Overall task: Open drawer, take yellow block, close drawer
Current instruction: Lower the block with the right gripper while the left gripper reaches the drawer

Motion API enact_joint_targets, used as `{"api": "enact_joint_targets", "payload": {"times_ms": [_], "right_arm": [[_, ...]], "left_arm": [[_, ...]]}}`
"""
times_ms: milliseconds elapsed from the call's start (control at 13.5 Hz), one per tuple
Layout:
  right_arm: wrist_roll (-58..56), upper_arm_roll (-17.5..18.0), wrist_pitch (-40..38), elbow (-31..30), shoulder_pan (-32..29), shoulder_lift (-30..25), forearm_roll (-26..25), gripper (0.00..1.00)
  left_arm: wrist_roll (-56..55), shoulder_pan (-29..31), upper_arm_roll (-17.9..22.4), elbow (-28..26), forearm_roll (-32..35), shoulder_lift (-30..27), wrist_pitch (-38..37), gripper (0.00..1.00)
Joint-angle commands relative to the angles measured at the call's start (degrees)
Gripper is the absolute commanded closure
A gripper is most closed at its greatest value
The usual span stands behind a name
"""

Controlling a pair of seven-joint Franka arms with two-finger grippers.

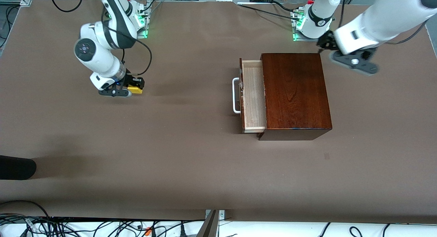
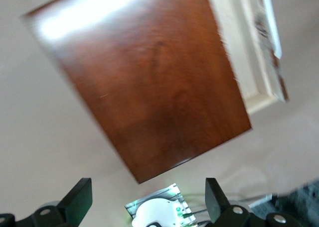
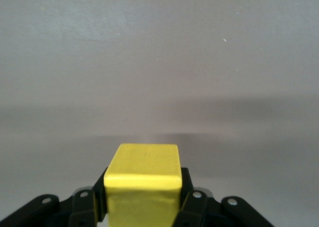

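The yellow block (image 1: pixel 135 89), upper left of the frame, sits pinched in the right tool (image 1: pixel 131 87) low over the tabletop (image 1: pixel 191 168), while the half-open drawer (image 1: pixel 253 95) at centre right lies nearer the spread left tool (image 1: pixel 355 62), raised over the tabletop beside the box (image 1: pixel 294 93).

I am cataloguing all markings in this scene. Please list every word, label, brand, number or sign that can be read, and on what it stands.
No readable text in any view.
Left arm's base: one small dark mark on the white shell, too small to read.
Wooden box, drawer, yellow block in the right gripper: plain, no markings.
Left gripper: no lettering visible.
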Motion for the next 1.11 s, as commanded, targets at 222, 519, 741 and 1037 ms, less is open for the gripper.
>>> {"api": "enact_joint_targets", "payload": {"times_ms": [222,519,741,1037], "right_arm": [[-3.4,2.3,8.7,0.0,0.6,8.1,0.9,0.87],[-3.4,5.1,8.8,-0.1,0.6,7.7,5.5,0.87],[-3.4,7.1,9.7,-0.1,0.6,7.9,7.8,0.87],[-3.5,7.6,9.7,-0.1,0.5,8.1,8.8,0.84]], "left_arm": [[12.6,-0.4,-9.7,6.1,-3.4,12.2,9.2,0.00],[26.0,-0.6,-15.6,5.7,-3.3,21.0,23.0,0.00],[41.5,-1.0,-18.8,6.0,-2.9,29.0,31.4,0.00],[47.2,-5.8,-19.0,5.4,4.6,31.1,39.6,0.00]]}}
